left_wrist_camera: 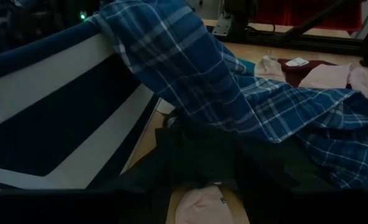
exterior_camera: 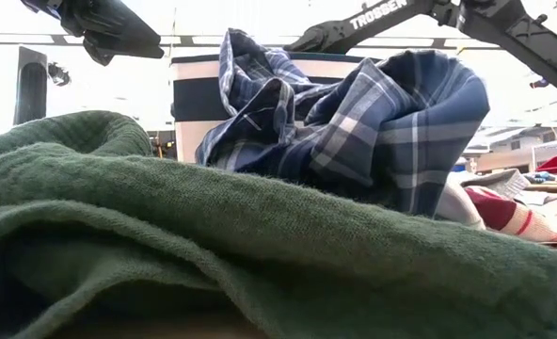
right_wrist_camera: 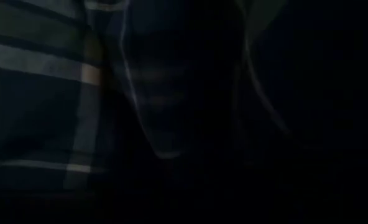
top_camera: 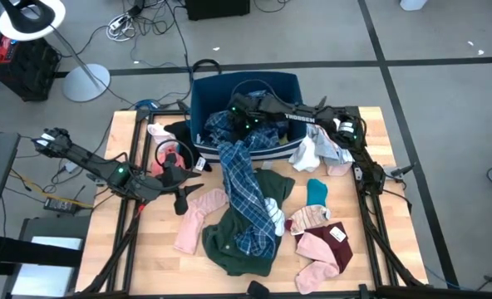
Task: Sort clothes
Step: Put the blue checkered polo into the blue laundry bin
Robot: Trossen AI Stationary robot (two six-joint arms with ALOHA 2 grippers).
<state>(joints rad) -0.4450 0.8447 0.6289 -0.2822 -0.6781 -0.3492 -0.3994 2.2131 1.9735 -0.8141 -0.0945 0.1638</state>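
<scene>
A blue-white plaid shirt (top_camera: 239, 178) has its upper end inside the dark blue striped bin (top_camera: 275, 83). It hangs over the bin's near rim, and its lower part lies on a dark green top (top_camera: 254, 245) on the table. My right gripper (top_camera: 241, 113) reaches into the bin from the table's right, right at the shirt's bunched upper end (top_camera: 223, 124). The right wrist view shows only dark plaid cloth (right_wrist_camera: 41, 93) close up. My left gripper (top_camera: 182, 198) is open, left of the green top and next to a pink piece (top_camera: 198, 220), with nothing in it.
Pink and maroon pieces (top_camera: 322, 247) and a teal one (top_camera: 317, 192) lie at the near right. White and pink items (top_camera: 321, 152) sit by the bin's right side. Red and black items (top_camera: 173, 149) lie left of the bin. Bare wood shows near the left edge (top_camera: 138, 249).
</scene>
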